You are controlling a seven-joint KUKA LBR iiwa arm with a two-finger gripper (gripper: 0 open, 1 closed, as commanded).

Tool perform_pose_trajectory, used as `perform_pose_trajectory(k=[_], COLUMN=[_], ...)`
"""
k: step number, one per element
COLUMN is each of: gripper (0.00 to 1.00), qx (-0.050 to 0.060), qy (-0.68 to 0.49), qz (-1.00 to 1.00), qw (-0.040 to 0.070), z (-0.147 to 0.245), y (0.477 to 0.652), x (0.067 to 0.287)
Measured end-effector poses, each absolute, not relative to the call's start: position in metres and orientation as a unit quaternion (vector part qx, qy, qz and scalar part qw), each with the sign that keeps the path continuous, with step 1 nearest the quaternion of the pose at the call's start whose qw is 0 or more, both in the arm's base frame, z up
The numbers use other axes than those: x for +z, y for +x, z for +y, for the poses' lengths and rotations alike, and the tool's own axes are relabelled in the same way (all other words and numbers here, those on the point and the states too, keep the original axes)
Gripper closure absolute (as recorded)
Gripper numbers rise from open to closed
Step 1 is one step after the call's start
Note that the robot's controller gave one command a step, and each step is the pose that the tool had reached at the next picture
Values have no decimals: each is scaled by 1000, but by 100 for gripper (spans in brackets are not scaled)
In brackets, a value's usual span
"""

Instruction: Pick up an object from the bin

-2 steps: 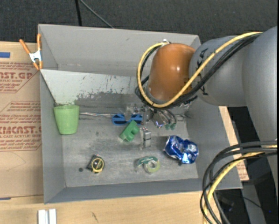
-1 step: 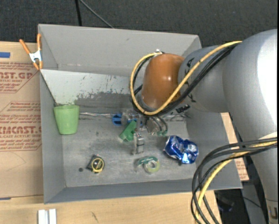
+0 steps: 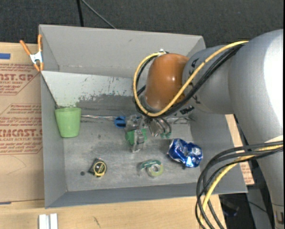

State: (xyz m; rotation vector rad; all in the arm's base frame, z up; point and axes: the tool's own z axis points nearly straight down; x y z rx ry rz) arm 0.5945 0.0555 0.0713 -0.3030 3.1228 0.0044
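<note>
- The arm (image 3: 238, 80) is reaching into the grey metal bin (image 3: 123, 46) from the right, with its rounded orange cover (image 3: 164, 82) hanging over the middle of the bin and yellow-and-black cables (image 3: 199, 66) looping round it.
- The gripper (image 3: 138, 141) is pointing down below the orange cover and sitting low over the middle of the bin floor.
- A small green thing (image 3: 130, 136) is lying right against the left side of the gripper, at the centre of the bin; it is too small to tell what kind of thing it is.
- Whether the gripper is standing wide or narrow, I cannot tell, because its tip is blending in with the green thing and the metal parts around it; nor can I tell whether that green thing is being gripped or is just lying beside it.
- A small blue thing (image 3: 119, 122) is lying just up and to the left of the gripper, near the back wall's foot.
- A light green plastic cup (image 3: 68, 121) is standing well apart at the left wall of the bin.
- A crumpled blue and white wrapper (image 3: 184, 153) is lying to the right of the gripper, near the bin's right side.
- A pale greenish ring of tape (image 3: 152, 168) is lying near the front wall, below the gripper.
- A small yellow and black tape measure (image 3: 99, 168) is lying towards the front left, apart from the ring and from the cup.
</note>
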Motion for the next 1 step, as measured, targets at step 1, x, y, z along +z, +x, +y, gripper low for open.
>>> perform_pose_trajectory(k=[1], gripper=[100], qx=[0], qy=[-108], qz=[994], qw=[6], z=[93], y=[545], x=[284])
